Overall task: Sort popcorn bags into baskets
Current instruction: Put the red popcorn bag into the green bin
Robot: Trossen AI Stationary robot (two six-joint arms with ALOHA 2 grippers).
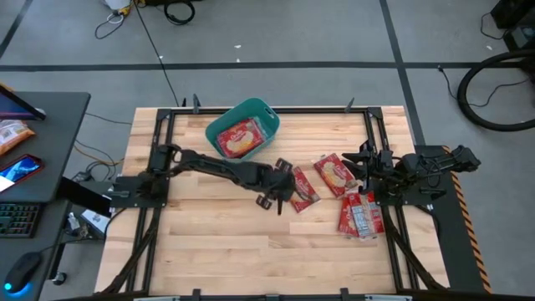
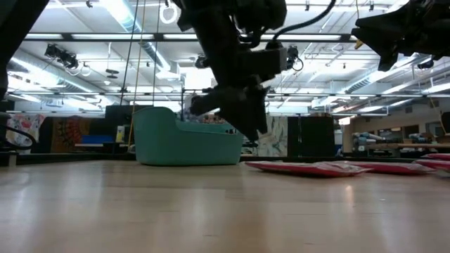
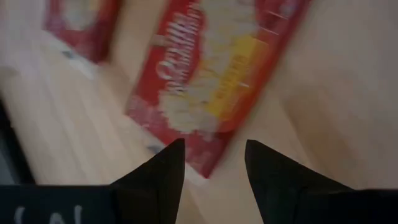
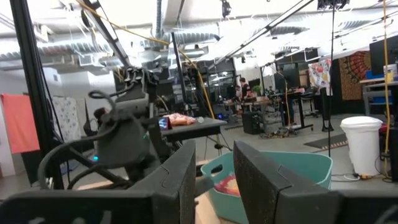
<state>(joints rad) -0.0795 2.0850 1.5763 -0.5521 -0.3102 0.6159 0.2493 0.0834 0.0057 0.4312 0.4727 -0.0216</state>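
A teal basket stands at the table's far middle, with popcorn bags lying in it. More red popcorn bags lie flat on the wood: one at the centre, one to its right, and a small pile near the right arm. My left gripper hovers open just above the near end of the centre bag, pointing steeply down; in the low view it stands clear of the table. My right gripper waits open at the table's right, raised and facing the basket.
A black frame runs along the table's edges. A desk with a keyboard and screens stands left of the table. In the low view the bags lie flat to the right of the basket. Bare wood spreads across the near half.
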